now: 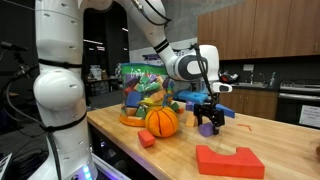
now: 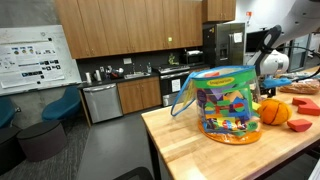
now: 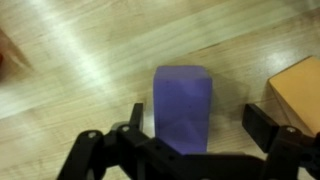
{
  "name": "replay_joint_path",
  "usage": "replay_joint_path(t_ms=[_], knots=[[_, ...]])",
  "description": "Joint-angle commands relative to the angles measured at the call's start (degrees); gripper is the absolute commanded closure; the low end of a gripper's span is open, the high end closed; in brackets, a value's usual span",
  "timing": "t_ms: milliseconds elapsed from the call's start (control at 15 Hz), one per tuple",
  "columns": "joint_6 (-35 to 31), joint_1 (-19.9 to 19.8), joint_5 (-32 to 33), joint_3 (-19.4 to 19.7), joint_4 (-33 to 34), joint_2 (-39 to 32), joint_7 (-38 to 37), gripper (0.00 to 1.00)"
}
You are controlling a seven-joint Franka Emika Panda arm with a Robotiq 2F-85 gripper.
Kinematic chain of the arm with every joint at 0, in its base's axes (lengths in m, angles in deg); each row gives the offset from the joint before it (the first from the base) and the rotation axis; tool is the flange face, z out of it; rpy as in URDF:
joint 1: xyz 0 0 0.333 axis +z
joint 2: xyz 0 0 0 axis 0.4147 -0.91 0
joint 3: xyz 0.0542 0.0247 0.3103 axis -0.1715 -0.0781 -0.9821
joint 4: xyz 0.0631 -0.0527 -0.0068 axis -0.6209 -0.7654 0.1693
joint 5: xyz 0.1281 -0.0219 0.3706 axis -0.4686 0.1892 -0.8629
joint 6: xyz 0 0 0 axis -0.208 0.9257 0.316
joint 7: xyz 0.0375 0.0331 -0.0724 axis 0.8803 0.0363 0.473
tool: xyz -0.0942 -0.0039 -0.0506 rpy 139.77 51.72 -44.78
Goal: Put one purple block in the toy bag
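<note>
Closest to the wrist camera, the gripper shows only as dark linkage and two fingers cut off by the bottom edge, blurred and out of focus. Its jaws stand apart, and the purple block lies between them on bare wood, nearer one finger than the other; whether that finger touches it is unclear. The block is a plain, matte, blue-violet piece with squared edges, lying flat. Just beside it, a tan-orange block is cropped by the frame's right side. In an exterior view the gripper hangs low over the purple block, which sits out in the middle of the table, well away from the end edge; the fingers cover its top. Toward that end edge stand the orange pumpkin and, behind it, the toy bag, with a small red cube in front and a flat red piece by the near edge. In an exterior view the toy bag stands near the table's corner with the pumpkin beyond; there the block cannot be made out.
</note>
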Motion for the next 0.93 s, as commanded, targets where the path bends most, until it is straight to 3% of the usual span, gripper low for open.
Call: replay_joint_path(t_ms=[0, 133, 267, 400, 733, 867], knots=[[0.80, -1.14, -6.51, -0.81, 0.27, 0.60, 1.63, 0.00], [3.63, -1.29, -14.07, -1.69, 0.69, 1.56, 3.16, 0.00], [6.95, -1.16, -21.16, -2.43, 0.91, 2.72, 5.07, 0.26], [8.62, -0.80, -25.20, -2.66, 1.19, 3.38, 6.37, 0.39], [9.24, -0.37, -27.52, -2.42, 2.42, 3.64, 6.44, 0.79], [8.93, -0.28, -27.02, -2.38, 2.72, 3.26, 6.10, 0.84]])
